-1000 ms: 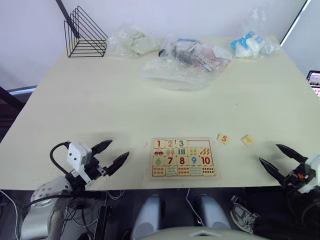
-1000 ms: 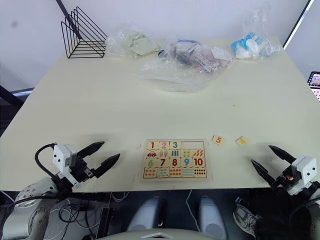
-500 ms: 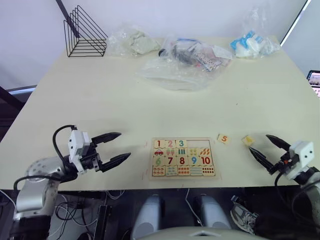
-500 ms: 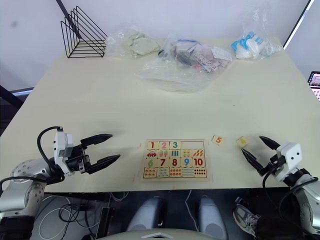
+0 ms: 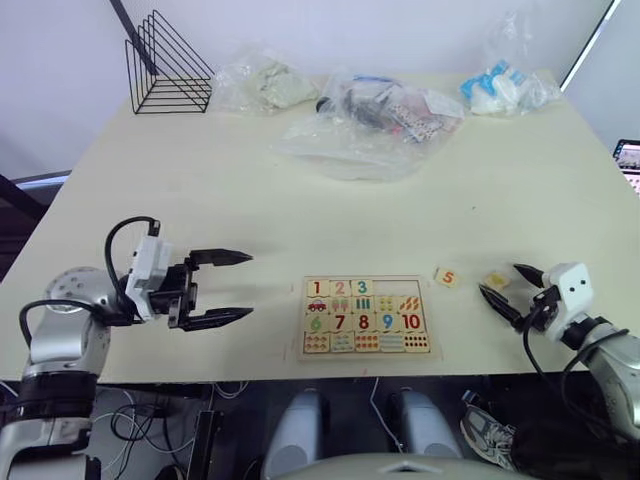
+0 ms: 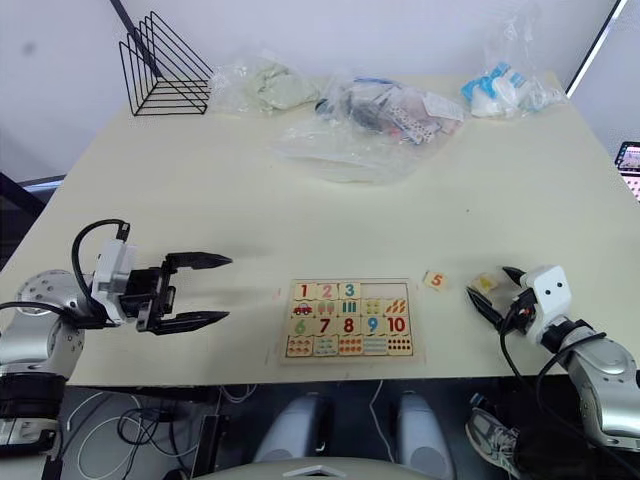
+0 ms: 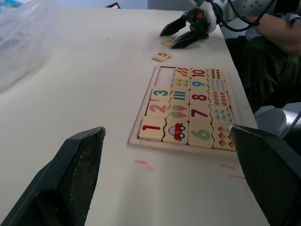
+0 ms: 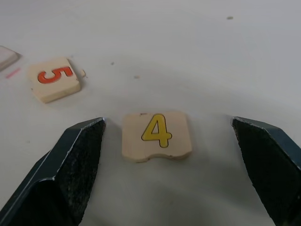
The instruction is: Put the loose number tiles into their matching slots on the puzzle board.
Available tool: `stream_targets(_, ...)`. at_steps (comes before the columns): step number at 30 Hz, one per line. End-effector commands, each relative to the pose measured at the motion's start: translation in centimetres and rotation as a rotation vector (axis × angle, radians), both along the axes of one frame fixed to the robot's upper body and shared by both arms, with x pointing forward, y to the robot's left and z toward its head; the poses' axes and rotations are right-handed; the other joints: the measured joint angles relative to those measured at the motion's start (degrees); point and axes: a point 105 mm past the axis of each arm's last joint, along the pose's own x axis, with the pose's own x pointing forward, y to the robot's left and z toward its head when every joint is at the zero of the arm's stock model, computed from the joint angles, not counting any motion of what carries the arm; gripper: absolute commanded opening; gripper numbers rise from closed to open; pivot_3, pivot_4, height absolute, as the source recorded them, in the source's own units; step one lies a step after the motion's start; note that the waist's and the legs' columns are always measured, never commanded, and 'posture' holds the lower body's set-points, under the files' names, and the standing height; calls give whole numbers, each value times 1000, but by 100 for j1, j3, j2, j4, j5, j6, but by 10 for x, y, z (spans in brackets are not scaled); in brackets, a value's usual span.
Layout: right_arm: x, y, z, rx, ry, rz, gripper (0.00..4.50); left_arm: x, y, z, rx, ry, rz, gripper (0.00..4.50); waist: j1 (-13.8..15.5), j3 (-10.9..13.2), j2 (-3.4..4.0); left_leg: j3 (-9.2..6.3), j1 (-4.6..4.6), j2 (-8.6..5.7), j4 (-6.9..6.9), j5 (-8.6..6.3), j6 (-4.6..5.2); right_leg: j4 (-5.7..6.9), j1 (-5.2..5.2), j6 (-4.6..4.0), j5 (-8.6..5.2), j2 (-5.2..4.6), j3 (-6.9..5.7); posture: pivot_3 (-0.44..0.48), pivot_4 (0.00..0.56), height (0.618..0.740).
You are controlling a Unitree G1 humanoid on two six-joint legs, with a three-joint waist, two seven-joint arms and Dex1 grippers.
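Pale-wood square tile w/ yellow 4 (image 8: 157,136) lies flat on worktop, centred betw. spread fingers of right gripper (image 5: 512,288); left gripper (image 5: 235,288) spread, well apart.

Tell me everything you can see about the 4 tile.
The 4 tile is a small, roughly square piece of pale wood with rounded corners and a wavy near edge, printed with a yellow 4. It lies flat, face up, on the cream table, right of the 5 tile and the board. The right gripper is open around it, with neither finger touching.
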Motion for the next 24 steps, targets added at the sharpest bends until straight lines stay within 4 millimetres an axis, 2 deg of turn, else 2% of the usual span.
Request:
stream_targets(1,-4,5,0,20,36,0,4500,-2,-5,6,-7,-24,-74,4457,-2,0,0,-3,1,-1,0,0,0,0,1,0,0,0,0,0,150,740)
stream_targets(5,-7,5,-2,20,61,1,3341,-3,-10,5,-13,-17,-102,4500,-7,0,0,-7,0,0,0,0,0,1,0,0,0,2,-2,0,150,740)
stream_targets(6,-7,4,-2,16,61,1,2762,-4,-11,4,-12,-16,-109,4500,-7,0,-1,-7,0,-1,0,0,0,1,0,0,0,3,-2,0,150,740)
stream_targets(7,-7,4,-2,15,61,2,2487,-4,-12,4,-17,-14,-114,4500,-8,0,-1,-7,1,-1,0,0,0,1,0,0,0,3,-2,0,150,740)
stream_targets(8,-7,5,-2,13,60,0,1892,-4,-12,4,-18,-13,-117,4500,-8,0,-2,-6,1,0,0,0,0,1,0,0,0,3,-2,0,150,740)
stream_targets(10,-7,6,-2,16,52,-7,1571,-4,-12,3,-18,-11,-115,4500,-9,0,-2,-4,1,-1,0,0,0,1,0,0,0,3,-3,0,150,740)
stream_targets(16,-15,12,4,42,31,-140,1501,-6,-12,3,-19,-15,-120,4500,-4,0,-2,-7,0,0,0,0,0,1,0,0,0,3,-3,0,150,740)
stream_targets(20,-31,36,10,145,52,-220,1501,-7,-13,3,-25,-15,-126,4500,1,0,-1,-16,-3,0,-1,0,0,3,-3,-1,-1,3,-5,0,150,740)
stream_targets(24,-42,51,10,176,78,-288,1501,-8,-14,4,-27,-17,-130,4500,-9,0,0,-22,-5,2,-1,0,0,3,-8,-4,-3,3,-1,0,150,740)
